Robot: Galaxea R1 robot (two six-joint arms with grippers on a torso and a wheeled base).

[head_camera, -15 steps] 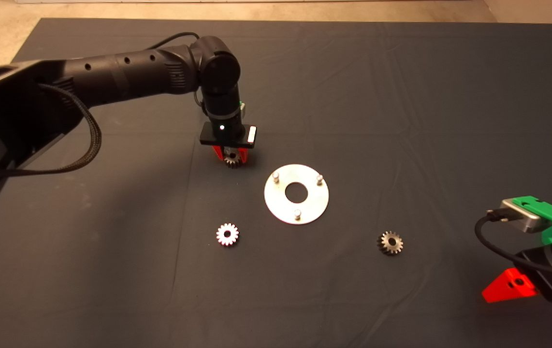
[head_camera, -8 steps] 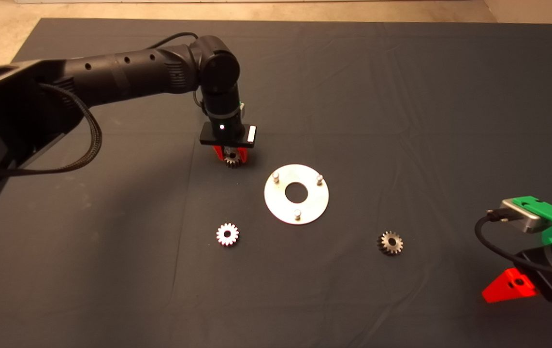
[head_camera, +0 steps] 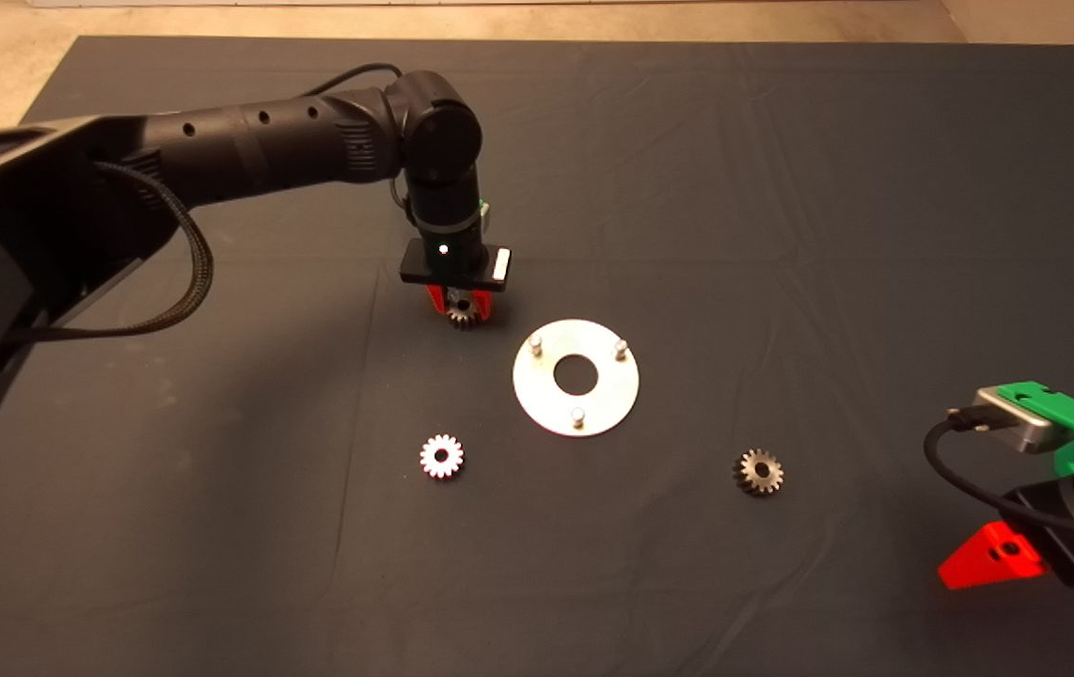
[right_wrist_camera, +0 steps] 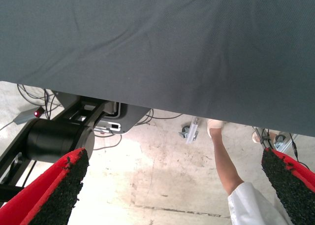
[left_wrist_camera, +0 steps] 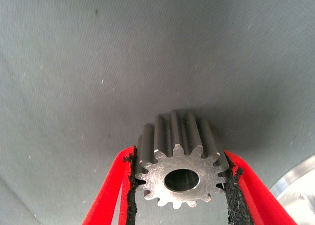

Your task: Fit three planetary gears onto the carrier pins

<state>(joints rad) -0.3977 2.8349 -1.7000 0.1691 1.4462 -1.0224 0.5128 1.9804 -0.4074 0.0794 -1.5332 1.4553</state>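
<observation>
My left gripper (head_camera: 463, 310) hangs just left of and behind the silver disc (head_camera: 537, 400), shut on a dark planetary gear (head_camera: 464, 315). Up close, that gear (left_wrist_camera: 179, 168) sits clamped between the two black pads (left_wrist_camera: 131, 195), bore facing the camera, and the disc's edge (left_wrist_camera: 298, 183) shows at the side. Three carrier pins (head_camera: 537, 343) (head_camera: 622, 348) (head_camera: 577, 415) stand bare on the disc. A bright planetary gear (head_camera: 442, 456) lies flat at the front left of the disc, a darker planetary gear (head_camera: 760, 471) at its front right. My right gripper (head_camera: 988, 557) is parked at the lower right edge, open.
The dark mat (head_camera: 781, 188) covers the table, with wrinkles across it. Beyond the mat's edge the right wrist view shows the floor, cables, a robot base (right_wrist_camera: 59, 136) and a person's leg (right_wrist_camera: 224, 158).
My left arm has shifted a little to the right, toward the disc, carrying the gear. The right arm has not moved.
</observation>
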